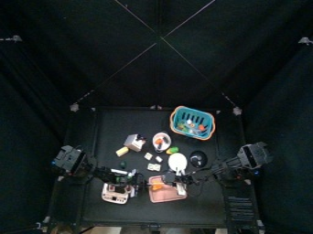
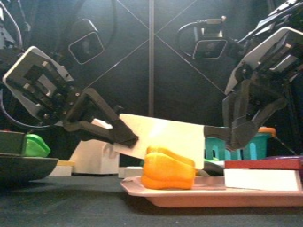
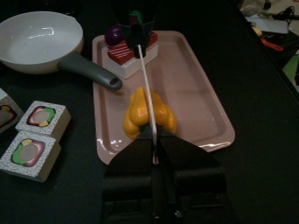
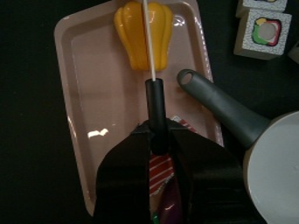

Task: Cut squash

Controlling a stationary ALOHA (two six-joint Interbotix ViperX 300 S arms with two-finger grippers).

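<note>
A: Black curtains all round, small black table (image 1: 123, 132) in the middle. From above: pink tray (image 1: 164, 193) at the near edge, teal basket (image 1: 192, 119) further back, both arms meeting over the tray. Any sign of the squash?

B: A small orange-yellow blob on the tray from up there. From the front: yellow squash (image 2: 168, 168) lying on the tray, still together by the look of it. White knife (image 2: 166, 135) across its top, blade edge sunk in below the skin.

A: And who holds the knife?

B: Right gripper (image 2: 225, 142) clamped on the black handle. Left gripper (image 2: 109, 129) pinched on the blade's far end.

A: From the left wrist?

B: Blade seen edge-on, running lengthwise over the squash's middle. No split visible. White pan (image 3: 41, 39) beside the tray.

A: From the right wrist?

B: Same line-up from the other end: handle between closed jaws, blade centred on the squash.

A: So how far along?

B: Probably knife partway in, cut not yet through; the rest of the pressing down left to do.
</note>
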